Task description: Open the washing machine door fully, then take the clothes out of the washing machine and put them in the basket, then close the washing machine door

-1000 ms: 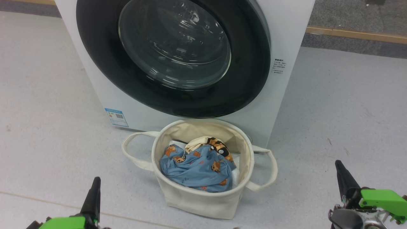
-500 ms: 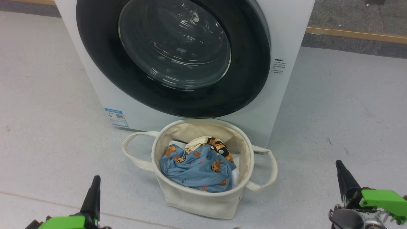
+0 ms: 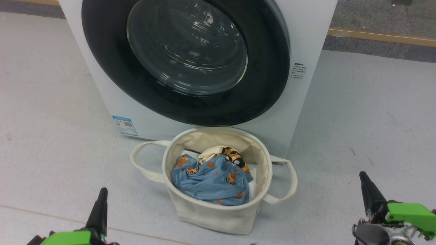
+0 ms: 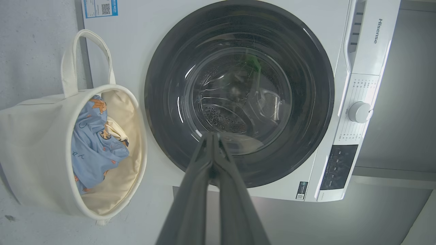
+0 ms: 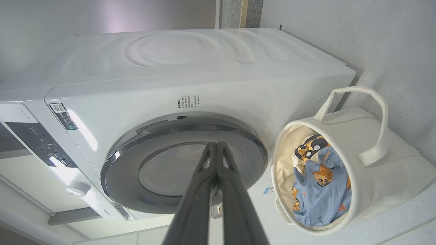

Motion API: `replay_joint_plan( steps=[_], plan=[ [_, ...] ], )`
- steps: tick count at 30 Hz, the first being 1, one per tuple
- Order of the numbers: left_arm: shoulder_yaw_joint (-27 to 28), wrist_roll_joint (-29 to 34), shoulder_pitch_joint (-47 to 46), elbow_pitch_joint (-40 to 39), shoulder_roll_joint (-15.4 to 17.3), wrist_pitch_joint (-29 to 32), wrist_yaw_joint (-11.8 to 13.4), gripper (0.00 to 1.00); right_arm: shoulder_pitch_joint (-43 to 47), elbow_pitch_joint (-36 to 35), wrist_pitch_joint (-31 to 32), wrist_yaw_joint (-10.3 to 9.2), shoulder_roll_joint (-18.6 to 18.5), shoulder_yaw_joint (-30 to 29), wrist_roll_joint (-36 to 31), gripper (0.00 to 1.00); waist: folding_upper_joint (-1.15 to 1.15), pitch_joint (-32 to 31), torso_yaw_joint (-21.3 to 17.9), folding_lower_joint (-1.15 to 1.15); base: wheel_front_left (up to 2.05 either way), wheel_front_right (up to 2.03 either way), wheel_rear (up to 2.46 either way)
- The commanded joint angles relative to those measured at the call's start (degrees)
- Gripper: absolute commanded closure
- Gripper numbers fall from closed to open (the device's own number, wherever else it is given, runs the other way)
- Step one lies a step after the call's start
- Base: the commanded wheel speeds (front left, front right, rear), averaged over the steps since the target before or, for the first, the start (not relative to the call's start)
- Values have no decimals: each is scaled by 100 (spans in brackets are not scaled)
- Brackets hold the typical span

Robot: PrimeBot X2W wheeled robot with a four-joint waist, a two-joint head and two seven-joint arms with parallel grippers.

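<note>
Washing machine (image 3: 306,34) with washing machine door (image 3: 272,85) shut flush; just before it, basket (image 3: 218,217) holding the clothes (image 3: 211,180); left gripper (image 3: 102,192) and right gripper (image 3: 363,177) closed, empty, well apart from both. Possible snag: an uncaught latch, letting door swing out over basket.

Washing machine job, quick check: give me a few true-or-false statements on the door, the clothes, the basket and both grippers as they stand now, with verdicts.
1. The washing machine door is closed against the washing machine. True.
2. The clothes lie on the floor beside the basket. False: they lie inside the basket.
3. The left gripper is shut and holds nothing. True.
4. The right gripper is clamped on a basket handle. False: it is shut on nothing, well apart from the basket.
5. The basket stands upright in front of the washing machine, just below the door. True.
</note>
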Motion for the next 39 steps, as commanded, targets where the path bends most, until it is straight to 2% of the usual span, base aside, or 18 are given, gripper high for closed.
replay_joint_plan(
  steps=[1, 39],
  plan=[
    [223, 20, -253, -151, 18, 24, -41, 100, -74, -190, 40, 2, -5, 100, -16, 100, 0, 0, 0, 0, 0, 0, 0],
    [266, 56, -257, -150, -12, 59, -41, 100, -79, -186, 82, 2, 31, 49, -59, 100, 0, 0, 0, 0, 0, 0, 0]
  ],
)
